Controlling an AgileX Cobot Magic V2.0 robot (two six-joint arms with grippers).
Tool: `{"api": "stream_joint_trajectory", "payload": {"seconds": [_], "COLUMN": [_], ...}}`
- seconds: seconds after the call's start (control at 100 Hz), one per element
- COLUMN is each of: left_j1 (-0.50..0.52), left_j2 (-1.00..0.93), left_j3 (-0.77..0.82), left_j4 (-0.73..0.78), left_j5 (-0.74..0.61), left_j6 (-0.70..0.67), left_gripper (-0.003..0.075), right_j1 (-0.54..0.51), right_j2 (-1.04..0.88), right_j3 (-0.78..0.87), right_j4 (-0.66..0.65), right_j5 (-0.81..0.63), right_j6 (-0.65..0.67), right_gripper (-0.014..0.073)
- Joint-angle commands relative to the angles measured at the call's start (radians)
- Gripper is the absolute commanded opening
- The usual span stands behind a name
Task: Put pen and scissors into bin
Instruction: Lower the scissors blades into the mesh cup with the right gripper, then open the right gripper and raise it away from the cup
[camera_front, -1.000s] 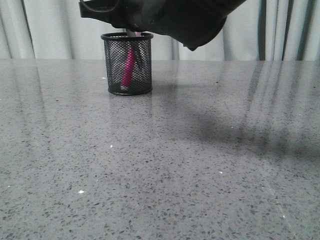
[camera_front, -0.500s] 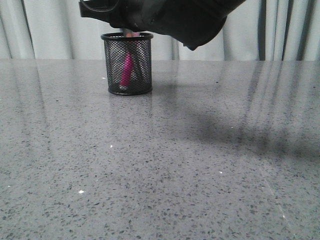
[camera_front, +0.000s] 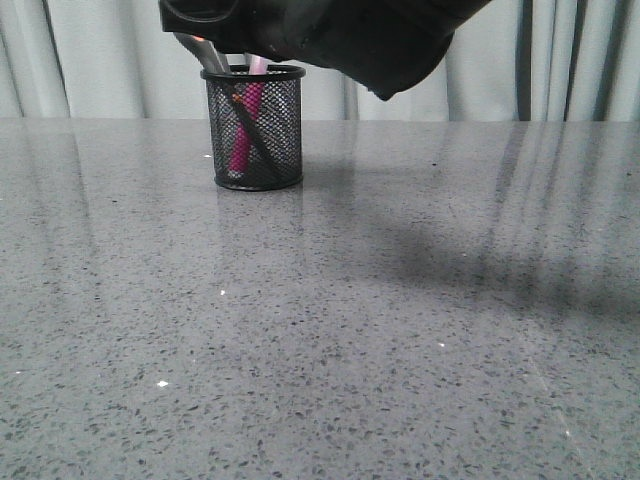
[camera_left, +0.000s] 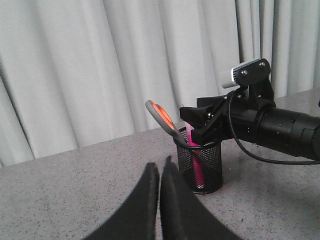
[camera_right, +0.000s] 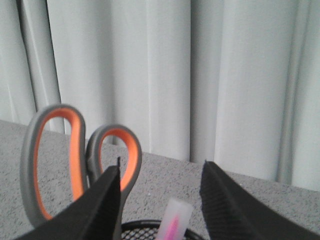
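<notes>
Right jaws (camera_right: 160, 200) stand apart above the bin (camera_front: 255, 128), empty; scissors (camera_right: 80, 155) and pen (camera_right: 174, 220) lean inside below them. Left jaws (camera_left: 160, 172) are together.

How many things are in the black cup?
2. The pink pen stands inside the mesh cup, its cap poking above the rim. The scissors lean blades-down in the cup, their orange-lined handles sticking out. Anything smaller at the bottom might be hidden.

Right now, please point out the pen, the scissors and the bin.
pen (camera_front: 241, 135): front view, pink barrel behind mesh.
scissors (camera_right: 75, 150): right wrist view, orange-lined loop.
bin (camera_left: 212, 167): left wrist view, mesh wall.
</notes>
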Motion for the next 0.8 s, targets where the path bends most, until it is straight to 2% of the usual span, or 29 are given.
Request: {"api": "stream_joint_trajectory", "payload": {"seconds": [0.0, 0.31, 0.43, 0.55, 0.61, 0.7, 0.79], "left_j1": [0.003, 0.003, 0.003, 0.003, 0.003, 0.003, 0.003], "left_j2": [0.01, 0.01, 0.01, 0.01, 0.01, 0.01, 0.01], "left_j3": [-0.025, -0.025, -0.025, -0.025, -0.025, -0.025, -0.025], "left_j4": [-0.024, -0.024, -0.024, -0.024, -0.024, -0.022, -0.022], "left_j5": [-0.043, -0.047, -0.051, -0.057, -0.063, -0.073, -0.079], "left_j6": [-0.009, -0.009, -0.009, -0.009, -0.009, -0.009, -0.009], "left_gripper": [-0.0022, -0.0022, -0.0022, -0.0022, -0.0022, -0.0022, -0.0022], "right_j1": [-0.001, -0.001, -0.001, -0.001, -0.001, -0.001, -0.001], "right_j2": [-0.073, -0.162, -0.229, -0.314, -0.358, -0.442, -0.516], "right_j3": [-0.024, -0.024, -0.024, -0.024, -0.024, -0.024, -0.024], "right_j4": [-0.035, -0.033, 0.002, 0.177, 0.328, 0.571, 0.748], "right_j5": [-0.101, -0.123, -0.075, -0.011, 0.0, 0.006, 0.011], "right_j6": [-0.002, -0.003, -0.08, -0.293, -0.426, -0.695, -0.963], "right_gripper": [0.0332, 0.0329, 0.0327, 0.0289, 0.0238, 0.0146, 0.005]}}
